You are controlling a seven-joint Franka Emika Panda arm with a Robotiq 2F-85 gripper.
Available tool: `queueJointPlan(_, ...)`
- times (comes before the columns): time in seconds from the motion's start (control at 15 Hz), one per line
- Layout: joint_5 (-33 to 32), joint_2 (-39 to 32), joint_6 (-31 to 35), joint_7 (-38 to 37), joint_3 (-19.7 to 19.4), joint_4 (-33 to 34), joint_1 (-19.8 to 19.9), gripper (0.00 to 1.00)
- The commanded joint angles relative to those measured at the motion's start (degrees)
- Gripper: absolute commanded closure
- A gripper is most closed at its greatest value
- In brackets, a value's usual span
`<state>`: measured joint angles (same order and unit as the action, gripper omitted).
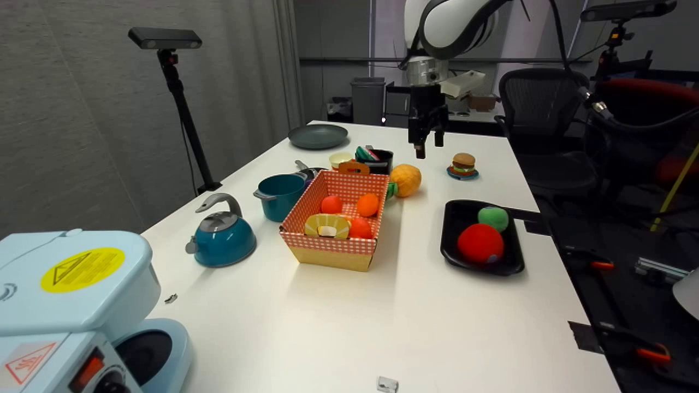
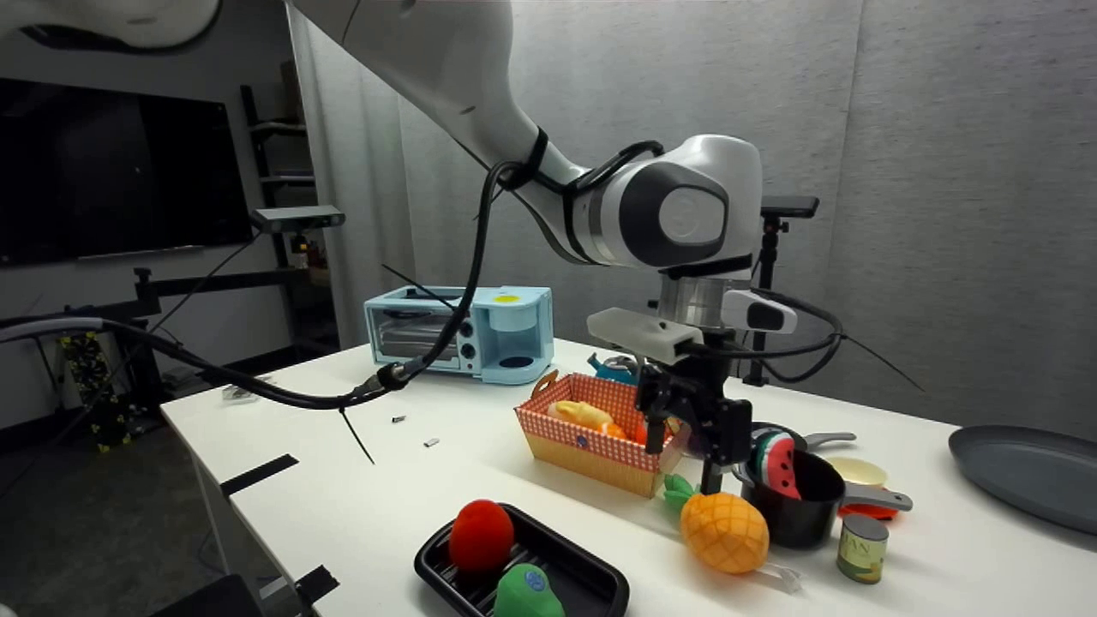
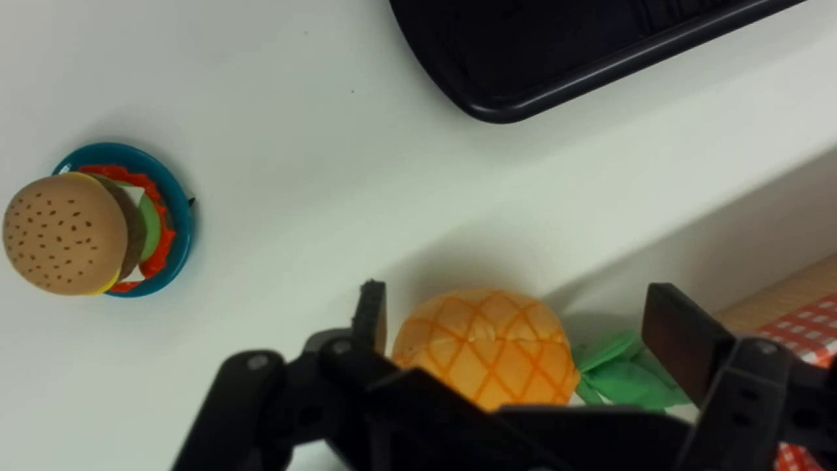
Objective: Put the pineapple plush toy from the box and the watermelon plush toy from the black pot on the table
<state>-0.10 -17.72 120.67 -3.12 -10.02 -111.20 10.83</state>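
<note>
The pineapple plush toy (image 1: pixel 407 180) lies on the white table (image 1: pixel 437 327) beside the checked box (image 1: pixel 327 256), its green leaves toward the box. It also shows in an exterior view (image 2: pixel 725 533) and the wrist view (image 3: pixel 490 347). My gripper (image 3: pixel 516 291) is open and empty. The toy shows between its fingers in the wrist view, and the gripper looks held above the table, apart from it. The watermelon plush toy (image 2: pixel 778 465) is a red slice with a green rind. It stands tilted in the round black pot (image 2: pixel 797 514) with a grey handle.
A black tray (image 2: pixel 566 557) holds a red toy (image 2: pixel 482 536) and a green toy (image 2: pixel 529 591). A toy burger (image 1: pixel 463 165) sits on a small plate. A can (image 2: pixel 862 548), a teal saucepan (image 1: pixel 281 196), a teal kettle (image 1: pixel 224 240) and a flat pan (image 1: pixel 318 136) stand around.
</note>
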Motion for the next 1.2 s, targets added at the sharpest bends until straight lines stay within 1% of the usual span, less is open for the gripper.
queueJointPlan(0.0, 1.7, -5.1, -3.3, 1.4, -0.2, 8.0, 1.8, 0.00)
queueJointPlan(0.4, 1.3, -13.2, -6.8, 1.1, 0.3, 19.7, 2.7, 0.00)
queueJointPlan(1.13, 2.0, -31.2, -17.7, 0.6, 1.7, 48.9, 4.0, 0.00)
